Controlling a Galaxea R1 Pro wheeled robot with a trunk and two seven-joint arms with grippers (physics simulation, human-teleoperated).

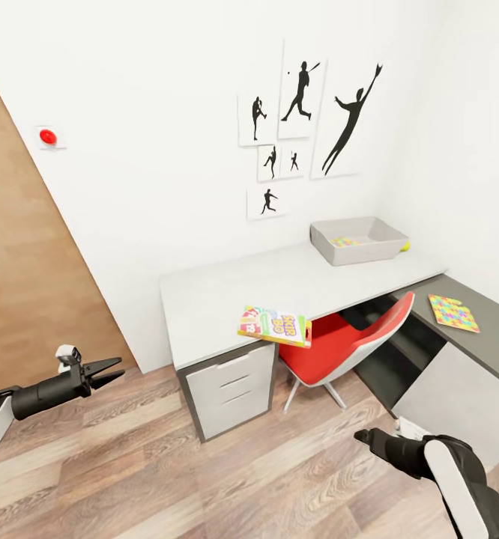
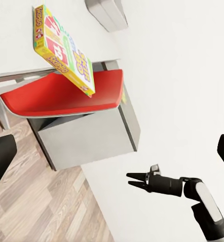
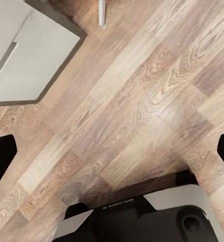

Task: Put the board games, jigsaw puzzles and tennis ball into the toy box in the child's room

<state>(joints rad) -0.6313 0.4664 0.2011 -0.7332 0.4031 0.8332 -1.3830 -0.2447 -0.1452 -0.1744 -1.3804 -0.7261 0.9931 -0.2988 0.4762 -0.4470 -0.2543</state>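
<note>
The game box [image 1: 275, 325] overhangs the worktop's [image 1: 227, 292] front edge above the chair [image 1: 345, 347]; a clumsy approach could knock it off. Left jaws [image 1: 109, 371] released, empty; right jaws open, empty.

The tennis ball [image 1: 405, 245] peeks half-hidden behind the toy box [image 1: 358, 241]; the right tool [image 1: 363, 436] is open and empty.

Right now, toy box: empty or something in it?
Not empty. The head view shows a multicoloured jigsaw puzzle lying on the floor of the toy box; nothing else shows inside it.
</note>
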